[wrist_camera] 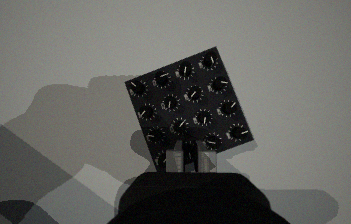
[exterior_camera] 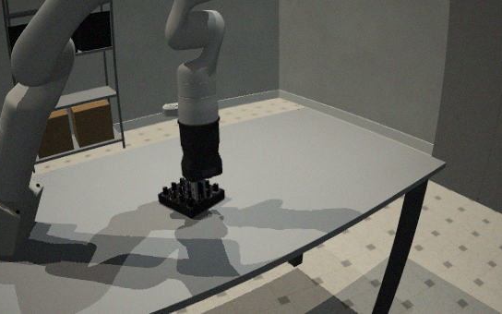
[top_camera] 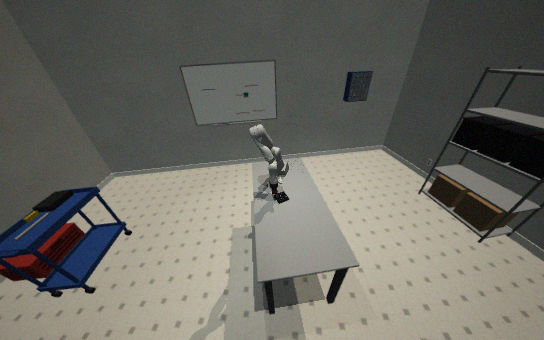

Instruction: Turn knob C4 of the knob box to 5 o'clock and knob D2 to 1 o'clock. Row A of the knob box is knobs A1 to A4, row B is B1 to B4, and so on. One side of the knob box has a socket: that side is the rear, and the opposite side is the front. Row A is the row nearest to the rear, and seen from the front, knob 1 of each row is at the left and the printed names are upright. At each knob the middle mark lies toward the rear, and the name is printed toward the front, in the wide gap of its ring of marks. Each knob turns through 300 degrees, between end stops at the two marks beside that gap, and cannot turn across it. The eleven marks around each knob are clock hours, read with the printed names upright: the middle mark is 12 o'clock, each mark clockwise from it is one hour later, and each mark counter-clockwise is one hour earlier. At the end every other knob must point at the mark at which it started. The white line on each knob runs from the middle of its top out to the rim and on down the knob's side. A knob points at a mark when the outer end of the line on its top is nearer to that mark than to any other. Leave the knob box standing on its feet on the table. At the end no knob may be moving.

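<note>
The black knob box [wrist_camera: 189,107] stands on the grey table and is turned askew in the wrist view. It has four rows of black knobs, each with a white line. It also shows in the exterior view [exterior_camera: 191,197] and, very small, in the top view [top_camera: 282,197]. My gripper [wrist_camera: 189,151] points straight down on the box's near edge and is shut on one knob [wrist_camera: 190,151], the second from the left in the nearest row. The printed names are too small to read, so I cannot tell which knob it is. In the exterior view the gripper [exterior_camera: 197,187] stands among the knobs.
The arm's base [exterior_camera: 0,217] stands on the table to the left of the box. A metal shelf with boxes [top_camera: 505,150] stands at the right wall and a blue cart [top_camera: 50,235] at the left.
</note>
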{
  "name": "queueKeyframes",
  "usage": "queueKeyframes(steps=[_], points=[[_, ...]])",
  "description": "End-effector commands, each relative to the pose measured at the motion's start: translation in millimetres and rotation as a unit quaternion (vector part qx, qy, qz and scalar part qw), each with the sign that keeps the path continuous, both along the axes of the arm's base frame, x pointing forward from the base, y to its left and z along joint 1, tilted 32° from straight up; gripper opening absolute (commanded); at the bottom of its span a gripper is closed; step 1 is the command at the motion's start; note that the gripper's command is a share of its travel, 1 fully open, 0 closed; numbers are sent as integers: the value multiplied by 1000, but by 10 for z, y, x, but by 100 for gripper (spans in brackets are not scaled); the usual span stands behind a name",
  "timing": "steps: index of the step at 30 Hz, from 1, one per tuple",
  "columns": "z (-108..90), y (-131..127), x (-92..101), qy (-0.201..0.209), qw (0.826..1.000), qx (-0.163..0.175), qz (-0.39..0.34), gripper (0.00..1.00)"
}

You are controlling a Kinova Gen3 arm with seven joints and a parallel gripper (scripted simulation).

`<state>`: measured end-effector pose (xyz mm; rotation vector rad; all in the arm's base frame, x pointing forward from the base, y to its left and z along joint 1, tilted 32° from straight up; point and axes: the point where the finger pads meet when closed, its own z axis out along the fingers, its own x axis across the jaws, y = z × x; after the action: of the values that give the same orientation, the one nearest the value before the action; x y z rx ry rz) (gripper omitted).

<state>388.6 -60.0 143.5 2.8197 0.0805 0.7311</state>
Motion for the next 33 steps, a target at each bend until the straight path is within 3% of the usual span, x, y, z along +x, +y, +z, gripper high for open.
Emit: queueKeyframes(steps=[1,24,33], points=[[4,0,1,-1,1000,1,-2,30],[4,0,1,-14,998,32,-56,30],[4,0,1,-25,993,59,-103,30]])
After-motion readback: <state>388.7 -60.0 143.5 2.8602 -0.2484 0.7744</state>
